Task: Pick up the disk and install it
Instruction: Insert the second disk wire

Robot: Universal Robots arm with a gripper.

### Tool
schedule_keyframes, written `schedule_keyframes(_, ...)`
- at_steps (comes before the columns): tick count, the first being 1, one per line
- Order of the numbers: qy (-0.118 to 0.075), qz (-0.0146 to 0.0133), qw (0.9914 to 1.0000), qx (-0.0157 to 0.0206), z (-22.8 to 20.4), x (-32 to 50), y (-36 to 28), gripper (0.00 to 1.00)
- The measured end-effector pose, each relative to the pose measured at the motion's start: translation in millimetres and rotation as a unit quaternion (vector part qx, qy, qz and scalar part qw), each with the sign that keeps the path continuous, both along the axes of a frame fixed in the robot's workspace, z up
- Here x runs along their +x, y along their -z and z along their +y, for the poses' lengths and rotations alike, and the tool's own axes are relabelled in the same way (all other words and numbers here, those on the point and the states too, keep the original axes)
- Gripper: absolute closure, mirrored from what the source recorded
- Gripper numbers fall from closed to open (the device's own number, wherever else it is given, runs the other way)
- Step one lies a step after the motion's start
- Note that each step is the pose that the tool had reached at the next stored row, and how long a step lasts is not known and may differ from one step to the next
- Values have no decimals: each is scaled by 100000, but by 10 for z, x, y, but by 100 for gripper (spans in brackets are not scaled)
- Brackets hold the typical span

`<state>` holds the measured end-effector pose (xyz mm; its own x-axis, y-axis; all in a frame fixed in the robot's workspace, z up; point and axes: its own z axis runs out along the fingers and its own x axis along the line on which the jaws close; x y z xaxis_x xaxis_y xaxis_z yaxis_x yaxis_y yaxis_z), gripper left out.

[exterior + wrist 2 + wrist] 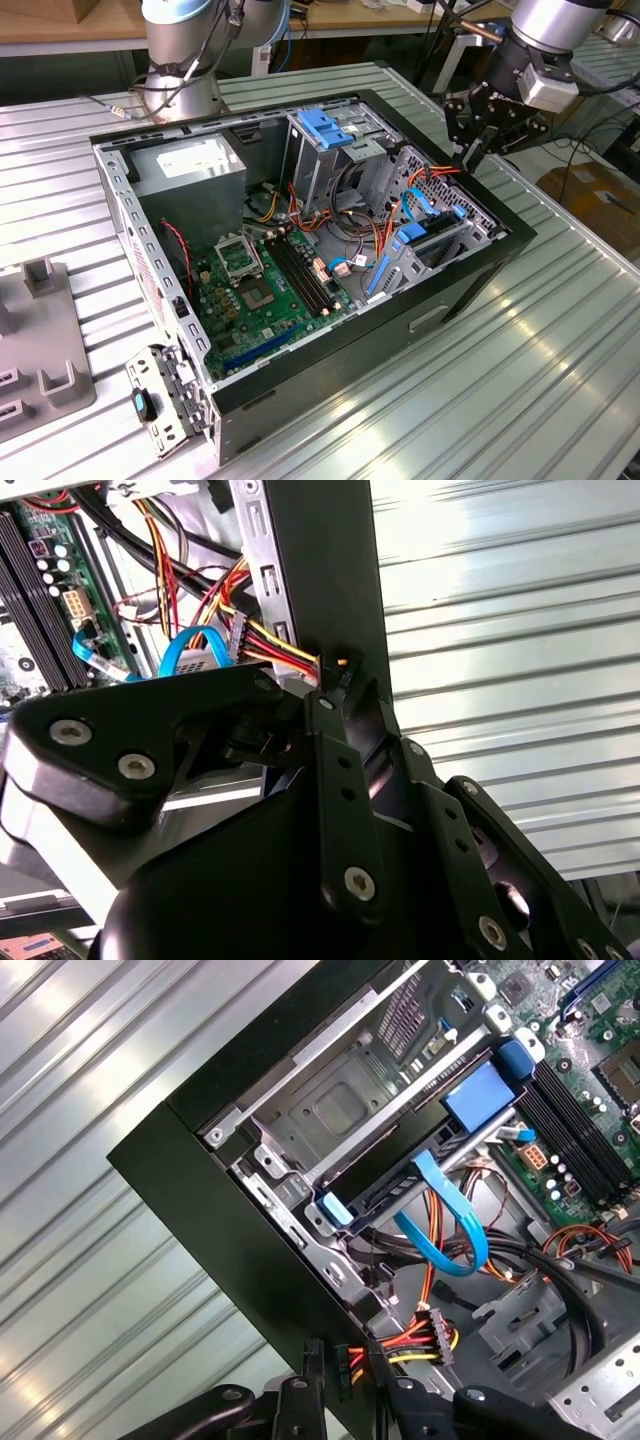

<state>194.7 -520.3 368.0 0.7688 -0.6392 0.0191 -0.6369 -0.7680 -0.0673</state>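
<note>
Gripper (478, 140) hangs over the right-hand rim of the open computer case (470, 290), disk (440, 232) already sitting in its bay.

Exterior view: black gripper is just above the case rim by the orange and yellow cable bundle (432, 178), the cable's black end connector between the fingers; how wide they stand I cannot tell. Disk lies edge-up in the drive bay at the case's front on the exterior view's right, blue rails showing, blue flat cable (415, 207) looping off it. First wrist view: disk (400, 1175) seated in the metal bay, blue tab beside it, blue flat cable (450, 1222) curling near it, and gripper links at the case rim next to the red-yellow power connector (415, 1338). Motherboard (265, 290) on the case floor, grey power supply (190, 165) in the back corner, blue latch (325, 128) on top of the drive cage. Case rests on the ribbed metal table (520, 380).
</note>
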Motion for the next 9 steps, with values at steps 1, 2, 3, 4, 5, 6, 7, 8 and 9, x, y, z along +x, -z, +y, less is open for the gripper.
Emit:
schedule_keyframes(1, 3, 2, 100000, -233, -2, 0, 2, 70)
schedule_keyframes(2, -2, 2, 99999, -466, -2, 1, 6, 70)
schedule_keyframes(3, -32, 1, 99998, -627, -2, 1, 11, 70)
schedule_keyframes(4, -225, -1, 99997, -748, -2, 1, 13, 70)
schedule_keyframes(5, -479, -3, 99996, -760, -2, 1, 13, 70)
schedule_keyframes(6, -771, -5, 99994, -760, -2, 1, 14, 70)
schedule_keyframes(7, -1176, -7, 99990, -768, -1, 1, 14, 70)
schedule_keyframes(8, -1300, -9, 99989, -775, -1, 1, 14, 70)
schedule_keyframes(9, -1303, -9, 99989, -774, -1, 1, 14, 70)
